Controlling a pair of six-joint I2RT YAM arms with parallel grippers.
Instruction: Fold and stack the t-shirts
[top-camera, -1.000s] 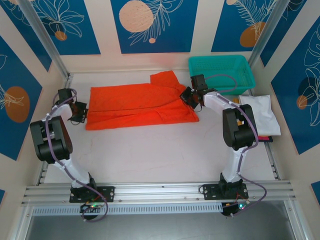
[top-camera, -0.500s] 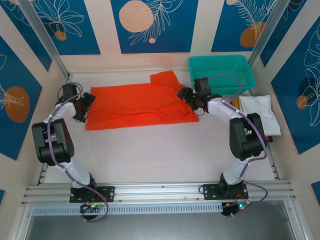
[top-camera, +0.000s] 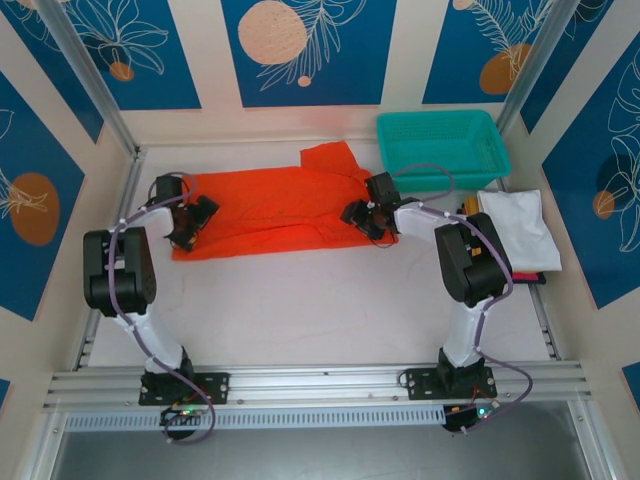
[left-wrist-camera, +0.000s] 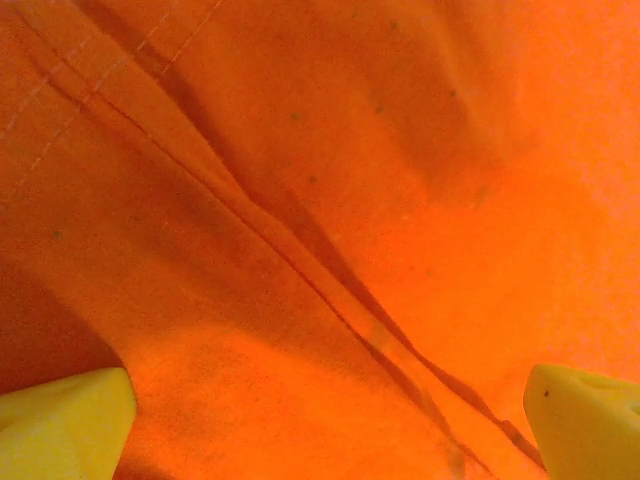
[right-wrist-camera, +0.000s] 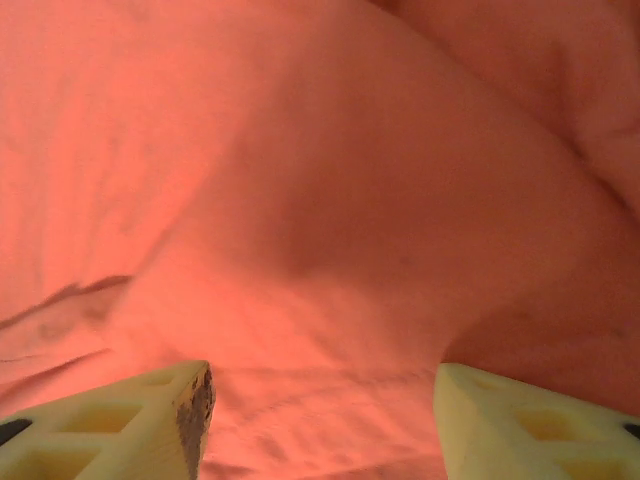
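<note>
A bright orange-red t-shirt (top-camera: 270, 205) lies flat across the back of the table, folded lengthwise, with one sleeve (top-camera: 330, 158) sticking out toward the back. My left gripper (top-camera: 197, 219) hovers open over its left end; the yellow fingertips (left-wrist-camera: 62, 422) stand wide apart with creased orange cloth (left-wrist-camera: 330, 200) between them. My right gripper (top-camera: 357, 216) sits open over the shirt's right end, fingers (right-wrist-camera: 135, 425) apart above smooth cloth (right-wrist-camera: 330, 220), pinching nothing. A stack of folded t-shirts (top-camera: 518, 226), white on top, rests at the far right.
A teal mesh basket (top-camera: 441, 146) stands at the back right, just behind the right arm's forearm. Metal frame rails (top-camera: 95, 75) and patterned walls close in the left, back and right sides. Bare tabletop (top-camera: 300, 310) stretches between the shirt and the arm bases.
Both grippers have gone from shut to open. The left one slid right onto the shirt's left end; the right one moved left and nearer over the right end.
</note>
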